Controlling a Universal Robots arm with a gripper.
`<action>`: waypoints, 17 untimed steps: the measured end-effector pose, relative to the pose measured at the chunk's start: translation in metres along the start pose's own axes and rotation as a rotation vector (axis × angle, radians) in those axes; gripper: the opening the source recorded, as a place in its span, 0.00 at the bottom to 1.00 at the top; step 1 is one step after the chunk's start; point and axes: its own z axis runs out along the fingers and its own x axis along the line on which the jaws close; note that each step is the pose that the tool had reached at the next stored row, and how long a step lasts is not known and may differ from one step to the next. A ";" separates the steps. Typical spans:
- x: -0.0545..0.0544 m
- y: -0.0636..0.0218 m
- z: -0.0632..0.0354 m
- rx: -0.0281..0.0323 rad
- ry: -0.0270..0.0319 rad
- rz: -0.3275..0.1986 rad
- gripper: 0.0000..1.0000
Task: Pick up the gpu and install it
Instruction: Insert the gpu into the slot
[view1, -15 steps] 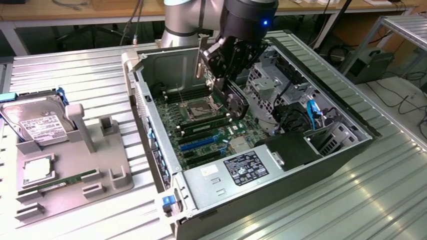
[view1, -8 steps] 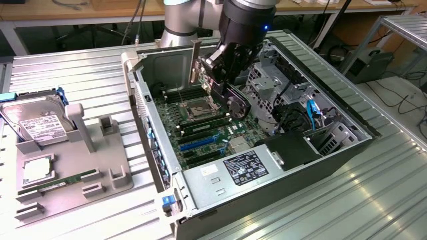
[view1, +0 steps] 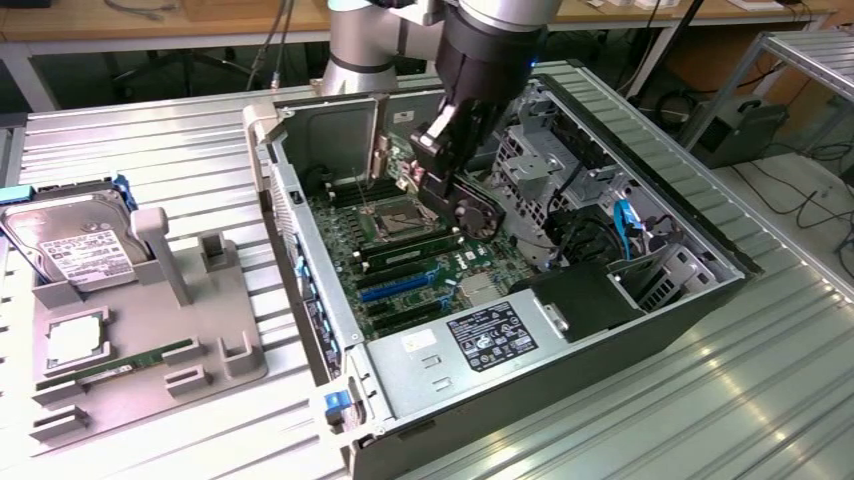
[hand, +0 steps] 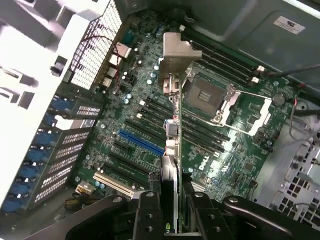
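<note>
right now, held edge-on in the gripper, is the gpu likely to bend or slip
Probably stiff: the gpu runs straight from the gripper to its silver bracket, with no sag showing. Likely light for its size, being thin. It may pivot or slip if pushed, since the fingers pinch just its middle.

Green motherboard (hand: 240, 150), blue slot (hand: 141, 143), silver-bracketed gpu (hand: 176, 60), black claw (hand: 171, 206), grey ribbed table (view1: 134, 135)
</note>
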 end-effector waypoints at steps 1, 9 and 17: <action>0.000 0.0000 0.0009 0.0000 0.0010 -0.018 0.26; 0.000 -0.0005 0.0083 0.0003 0.0109 -0.201 0.26; 0.000 -0.0010 0.0183 0.0006 0.0236 -0.435 0.26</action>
